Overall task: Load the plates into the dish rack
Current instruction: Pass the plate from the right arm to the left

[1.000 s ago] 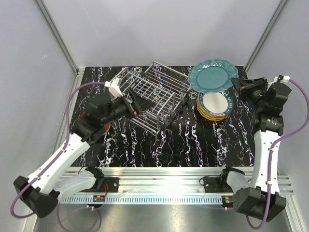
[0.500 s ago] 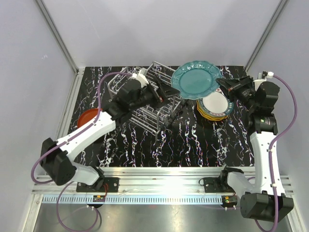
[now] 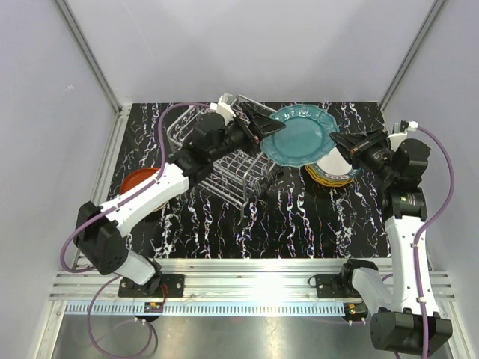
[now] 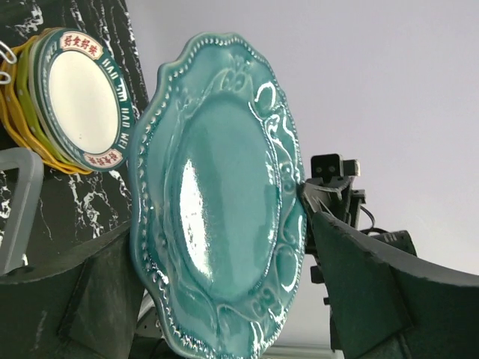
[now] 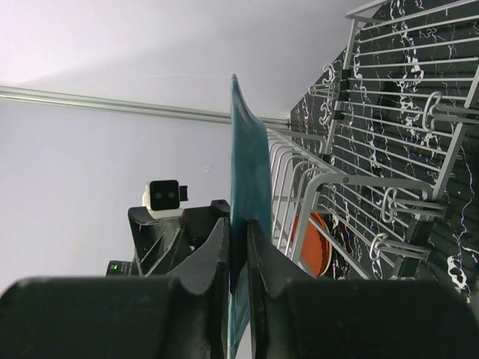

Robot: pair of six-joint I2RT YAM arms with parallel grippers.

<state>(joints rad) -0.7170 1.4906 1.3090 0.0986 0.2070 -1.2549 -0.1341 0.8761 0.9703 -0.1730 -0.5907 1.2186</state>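
Top external view: the teal plate [image 3: 299, 137] hangs beside the dish rack [image 3: 228, 161], hiding part of the plate stack [image 3: 337, 176]. The right gripper [image 3: 335, 141] pinches its rim; the left gripper [image 3: 263, 127] stands wide around it.

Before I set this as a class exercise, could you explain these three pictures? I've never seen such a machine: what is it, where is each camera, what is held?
These are two robot arms bolted at the table's near edge. One picture looks down from above; the other two come from a camera on each wrist. On the black marbled table are a wire dish rack, a stack of plates and a red plate. The right arm's fingers pinch the rim of a teal plate, held in the air. The left arm's fingers are spread open on either side of it, not yet closed.
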